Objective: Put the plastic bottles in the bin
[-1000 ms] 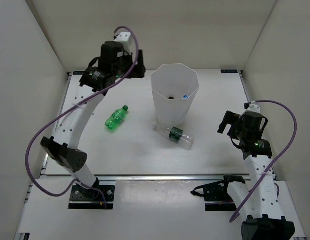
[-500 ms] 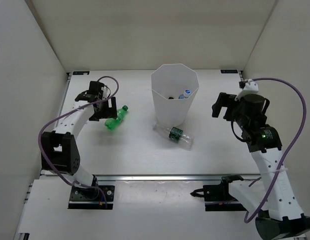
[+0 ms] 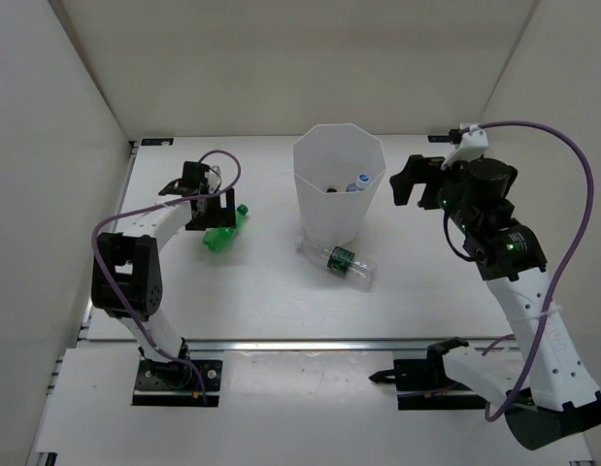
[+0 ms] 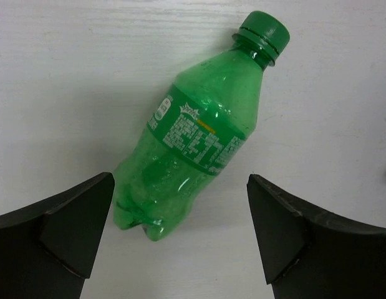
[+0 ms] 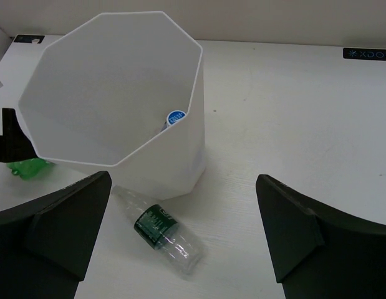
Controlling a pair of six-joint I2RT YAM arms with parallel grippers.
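Left wrist view: left claw (image 4: 180,177) wide open, holding nothing. The green bottle (image 4: 199,143) lies flat in the gap. It looks empty, so probably light, thin-walled, slick and prone to roll; pinch mid-body. Right claw (image 5: 183,176) wide open, empty, with the bin (image 5: 174,156) and clear bottle (image 5: 158,227) just ahead.

a black sticker (image 5: 367,54) on the table (image 5: 292,124) reads "xdof"; print on the green bottle (image 4: 199,134) is illegible.

Bright, even overhead light. Faint soft shadows beside the all-green plastic bottle (image 4: 193,143) and the tall translucent white faceted bin (image 3: 339,209), whose inside looks perhaps slightly washed out.
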